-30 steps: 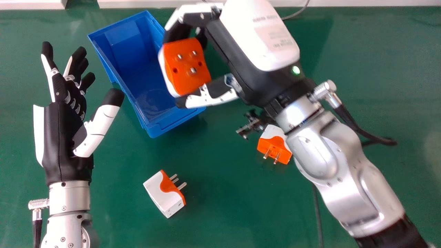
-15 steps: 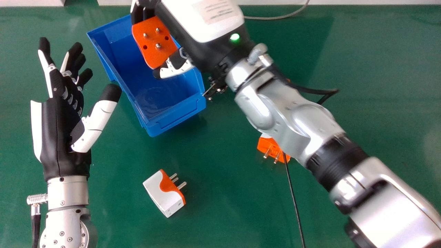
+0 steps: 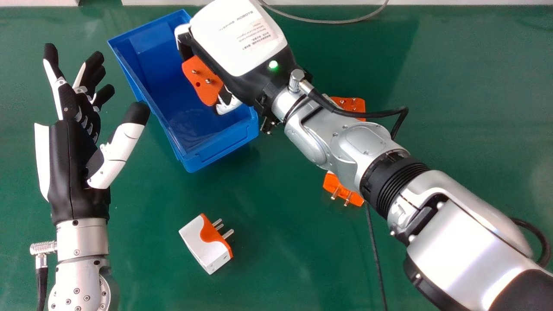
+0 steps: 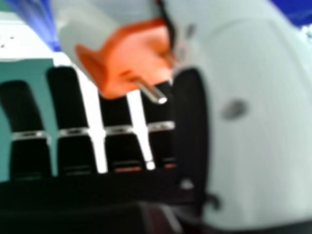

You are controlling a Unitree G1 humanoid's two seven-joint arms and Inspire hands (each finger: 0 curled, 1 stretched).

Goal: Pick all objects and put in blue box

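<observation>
In the head view my right hand [image 3: 242,39] is over the right part of the blue box [image 3: 190,108], its fingers and thumb curled round an orange and white plug adapter [image 3: 203,82]. The right hand view shows the held adapter [image 4: 131,58] between the fingers and thumb of my right hand [image 4: 190,136]. My left hand [image 3: 77,151] stays open, palm turned toward the box, left of it. A white and orange adapter [image 3: 205,242] lies on the table below the box. Another orange adapter [image 3: 343,190] and one more [image 3: 350,105] are partly hidden by my right forearm.
The green table [image 3: 276,268] carries everything. A thin grey cable [image 3: 328,21] runs along the far edge, and a black cable [image 3: 376,255] lies beneath the right arm. My right forearm crosses from the lower right corner to the box.
My right hand has carried its adapter leftward over the box, then come slightly down and right, tilting the adapter. The far adapter at right has come into sight. My left hand has drifted slightly left.
</observation>
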